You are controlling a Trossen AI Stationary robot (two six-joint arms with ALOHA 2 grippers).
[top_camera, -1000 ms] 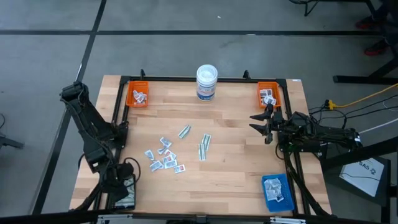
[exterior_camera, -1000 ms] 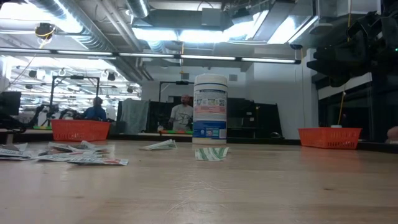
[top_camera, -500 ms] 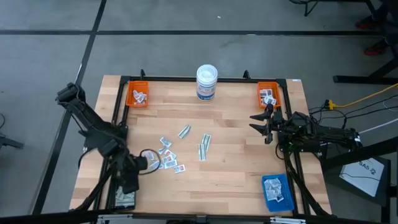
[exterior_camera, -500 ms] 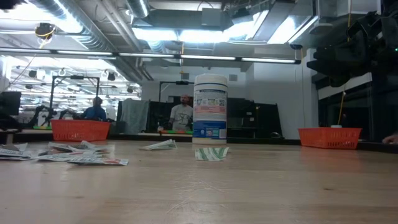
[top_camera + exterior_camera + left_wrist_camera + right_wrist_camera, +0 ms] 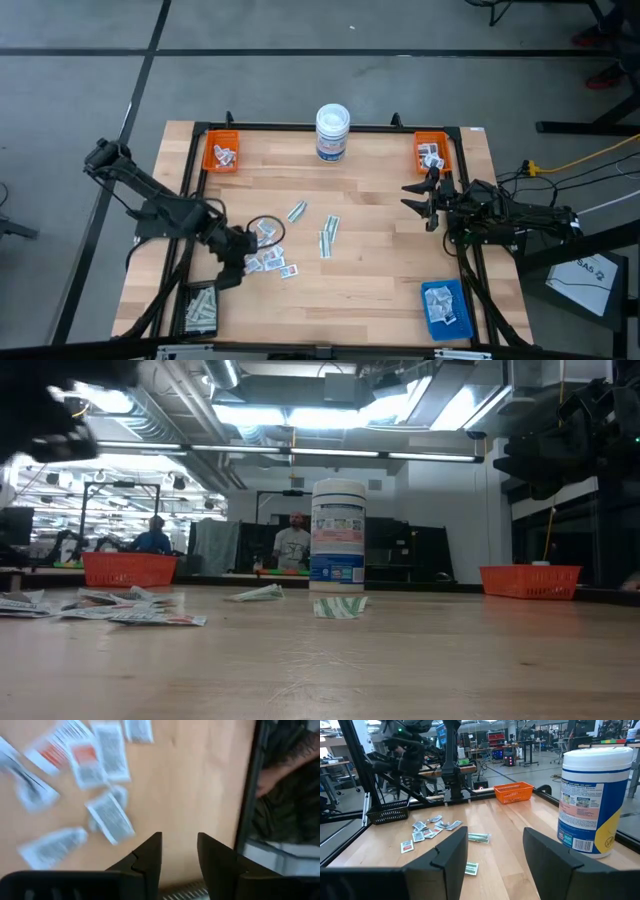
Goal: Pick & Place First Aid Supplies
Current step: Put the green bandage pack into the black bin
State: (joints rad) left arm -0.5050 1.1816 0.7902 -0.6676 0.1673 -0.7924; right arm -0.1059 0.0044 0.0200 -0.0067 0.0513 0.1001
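two orange trays (image 5: 222, 150) (image 5: 432, 152), one blue tray (image 5: 444, 308), one dark basket (image 5: 199, 310), one white tub (image 5: 332, 132). loose packets (image 5: 268, 248) on the table, roughly ten, plus three greenish strips (image 5: 327, 235).

- Left dark arm reaches in from the left edge; its hand (image 5: 243, 262) hangs low, fingers (image 5: 150, 855) parted, empty.
- Right dark arm waits at the right edge; its hand (image 5: 418, 194) gapes, empty.
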